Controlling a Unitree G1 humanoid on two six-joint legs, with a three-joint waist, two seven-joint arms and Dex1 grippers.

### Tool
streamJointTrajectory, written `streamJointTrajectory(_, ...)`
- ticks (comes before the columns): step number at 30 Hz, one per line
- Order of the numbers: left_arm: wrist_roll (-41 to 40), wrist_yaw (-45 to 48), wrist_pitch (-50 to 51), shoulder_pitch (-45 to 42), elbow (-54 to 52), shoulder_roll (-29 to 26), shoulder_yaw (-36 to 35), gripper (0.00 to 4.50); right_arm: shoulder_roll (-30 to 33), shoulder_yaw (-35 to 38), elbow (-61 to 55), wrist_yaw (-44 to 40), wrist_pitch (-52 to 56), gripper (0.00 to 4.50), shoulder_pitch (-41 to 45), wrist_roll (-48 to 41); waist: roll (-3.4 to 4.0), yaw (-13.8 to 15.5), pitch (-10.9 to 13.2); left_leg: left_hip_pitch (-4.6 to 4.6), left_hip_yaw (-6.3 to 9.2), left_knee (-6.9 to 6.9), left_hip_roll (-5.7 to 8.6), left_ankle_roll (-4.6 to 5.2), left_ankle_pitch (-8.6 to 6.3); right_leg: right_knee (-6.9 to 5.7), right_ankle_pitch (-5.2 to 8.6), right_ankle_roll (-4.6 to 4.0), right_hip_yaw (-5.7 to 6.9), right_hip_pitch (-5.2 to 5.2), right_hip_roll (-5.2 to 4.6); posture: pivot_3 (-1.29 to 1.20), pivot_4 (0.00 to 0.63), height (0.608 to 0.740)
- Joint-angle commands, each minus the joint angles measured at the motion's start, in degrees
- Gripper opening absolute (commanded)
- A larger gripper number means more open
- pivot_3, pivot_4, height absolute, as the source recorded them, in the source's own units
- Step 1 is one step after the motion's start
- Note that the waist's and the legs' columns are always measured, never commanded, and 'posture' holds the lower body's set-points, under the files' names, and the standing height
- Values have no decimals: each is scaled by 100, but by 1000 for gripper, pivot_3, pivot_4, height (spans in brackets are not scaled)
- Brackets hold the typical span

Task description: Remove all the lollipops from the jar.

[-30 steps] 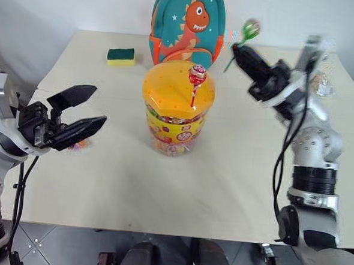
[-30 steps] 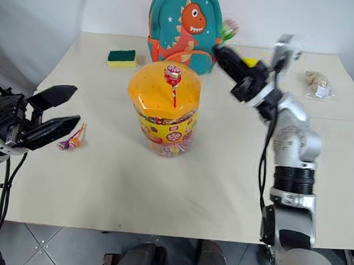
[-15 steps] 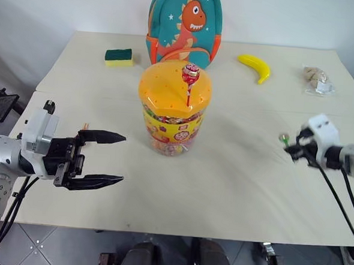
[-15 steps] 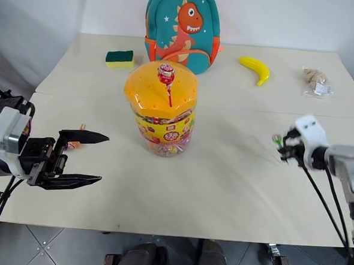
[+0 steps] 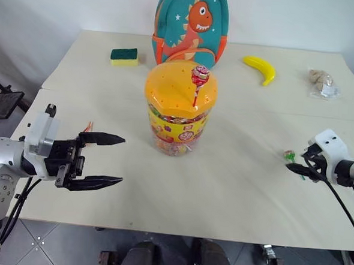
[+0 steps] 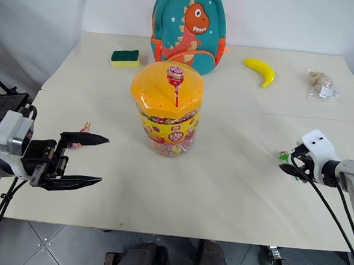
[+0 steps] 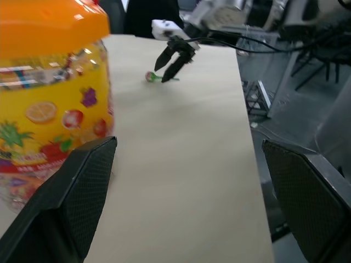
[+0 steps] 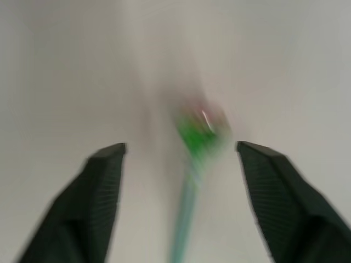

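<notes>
Orange-lidded jar [image 5: 179, 108] sits mid-table [image 5: 240, 184] in the head views, upright, one red-pink lollipop [image 5: 199, 75] standing up out of the lid. Teal dino backpack [image 5: 190, 25] right behind the jar; green/yellow sponge [image 5: 124, 56] to its left, banana [image 5: 259, 68] and small clear bag [image 5: 323, 83] off to the right. Left gripper [image 5: 103, 159] hovers at the table's near-left edge, jaws wide apart, nothing between them. Another lollipop [image 6: 76, 136] lies on the table just behind it, partly hidden. Right gripper [image 5: 296, 168] low over the table on the right, fingers parted; green lollipop [image 5: 290, 155] lies on the table just off its tips.

L wrist view: jar [image 7: 52, 82] close, right gripper [image 7: 169, 61] across the table w/ fingers spread, green lollipop [image 7: 154, 77] on the surface beside the tips.

R wrist view: blurred, but both fingers [image 8: 98, 203] stand well apart, green lollipop [image 8: 200, 134] between them, its stick not touching either.
</notes>
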State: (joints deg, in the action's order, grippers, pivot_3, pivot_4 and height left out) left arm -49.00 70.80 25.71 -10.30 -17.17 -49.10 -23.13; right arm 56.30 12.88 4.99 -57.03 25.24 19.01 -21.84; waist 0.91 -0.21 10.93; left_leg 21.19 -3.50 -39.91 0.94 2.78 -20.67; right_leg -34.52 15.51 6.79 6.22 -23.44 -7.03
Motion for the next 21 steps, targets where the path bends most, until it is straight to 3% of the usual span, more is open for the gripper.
streamJointTrajectory(1, -390, -356, 120, -32, 181, 145, -512, 4500, -462, 553, -499, -579, -819, 3490, 327, -849, 0, 2, 0, -5, -6, -1, -8, -2, -1, 0, 0, 0, -1, 1, 22, 0, 150, 740)
streamJointTrajectory(7, -467, -512, -20, 299, 499, 478, -1011, 4500, -1626, -169, -1632, -364, -542, 3490, 1185, -1573, -1, -20, 0, -5, -7, -7, -17, -9, -5, -3, -1, -1, -13, -2, 27, 0, 150, 740)
streamJointTrajectory(14, -382, -546, -79, 548, 545, 525, -1142, 4500, -2467, -1011, -1946, -96, -414, 3490, 2126, -1482, -7, 43, -1, 9, 24, -11, -15, -14, -9, -6, 2, -9, -21, -6, 22, 0, 150, 740)
streamJointTrajectory(17, -396, -595, -85, 557, 515, 541, -1153, 4500, -2662, -1284, -1918, 113, -241, 2894, 2377, -1380, -7, 14, -2, 10, 35, -10, -4, -13, -9, -9, 2, -9, -15, -4, -21, 0, 150, 740)
streamJointTrajectory(21, -444, -638, -94, 557, 424, 541, -1162, 4500, -2791, -1396, -1809, 280, -103, 1608, 2495, -1286, -7, -20, -2, 10, 34, -7, 0, -12, -8, -16, 3, -11, -8, -8, -24, 0, 150, 740)
